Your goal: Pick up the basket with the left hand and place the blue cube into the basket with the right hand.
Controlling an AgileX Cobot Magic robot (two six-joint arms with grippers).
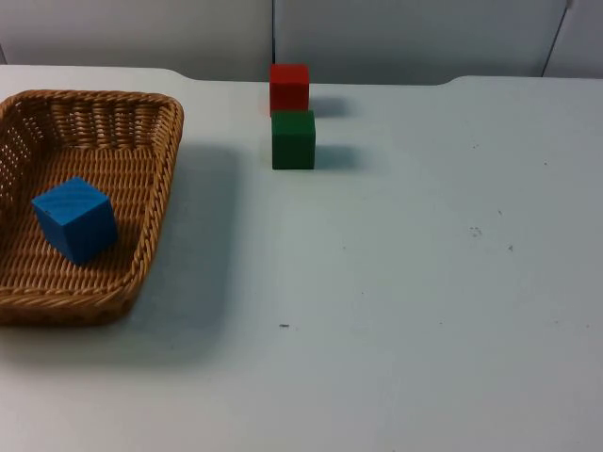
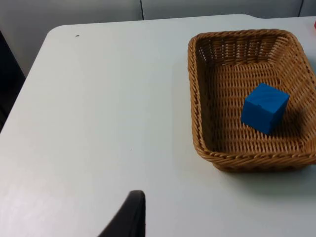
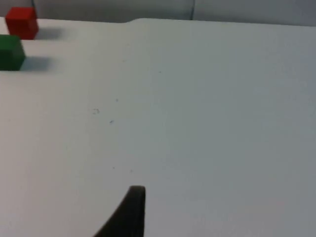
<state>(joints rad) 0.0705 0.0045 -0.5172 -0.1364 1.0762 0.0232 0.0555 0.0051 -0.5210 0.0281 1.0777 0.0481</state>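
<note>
While the blue cube (image 1: pixel 75 218) sits inside your basket (image 1: pixel 155 202) on the table (image 1: pixel 396 311), you cannot tell either gripper's finger state; red cube (image 1: pixel 288 88), green cube (image 1: pixel 293 139) behind.

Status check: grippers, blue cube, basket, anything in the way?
Left gripper off the basket, over bare table. Right gripper over bare table, holding nothing. Blue cube sits inside basket. Green cube and red cube well aside.

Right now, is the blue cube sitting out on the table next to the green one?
No, the blue cube lies inside the wicker basket, well apart from the green cube on the table.
</note>
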